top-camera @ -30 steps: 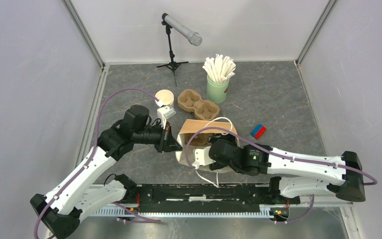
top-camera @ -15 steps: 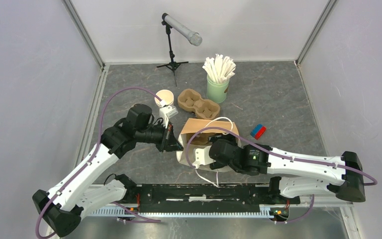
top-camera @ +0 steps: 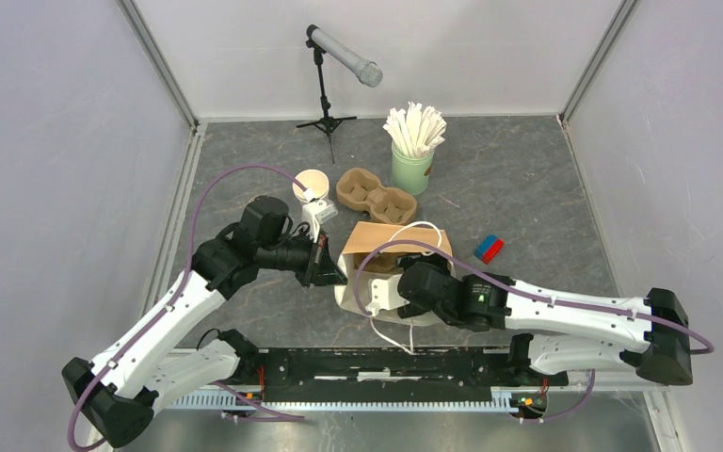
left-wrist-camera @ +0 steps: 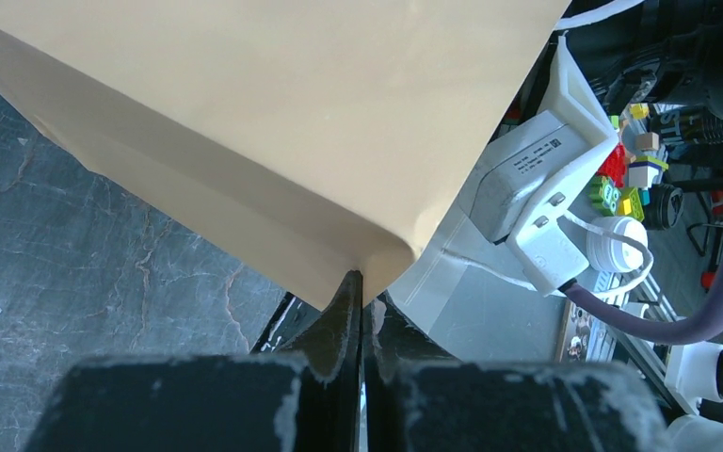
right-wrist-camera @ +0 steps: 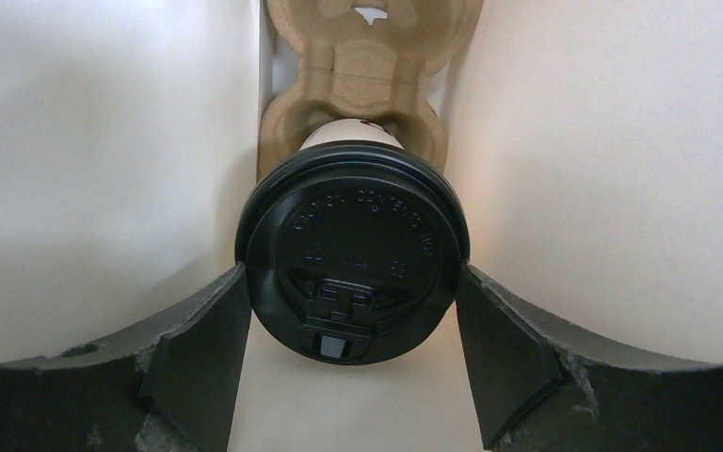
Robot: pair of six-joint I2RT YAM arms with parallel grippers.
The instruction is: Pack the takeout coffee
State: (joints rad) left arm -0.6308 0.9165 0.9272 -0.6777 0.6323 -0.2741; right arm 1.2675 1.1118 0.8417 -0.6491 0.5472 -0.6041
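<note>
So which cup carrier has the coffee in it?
The carrier inside the paper bag, holding the lidded takeout coffee; the other carrier, on the table behind the bag, is empty.

Right wrist: takeout coffee (right-wrist-camera: 351,273) lid hides nearly all the cup wall, side print unreadable; carrier (right-wrist-camera: 369,66) cut by top edge. Top view: bag (top-camera: 377,237) hides cup and right gripper (right-wrist-camera: 350,282) fingertips. Left wrist: bag cropped top and left, coloured bits (left-wrist-camera: 626,184) too small to tell

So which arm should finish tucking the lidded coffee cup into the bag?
Right. The right gripper clasps the black-lidded white paper cup inside the cream paper bag, at the brown pulp carrier; the left gripper is busy pinching the bag's edge.
</note>
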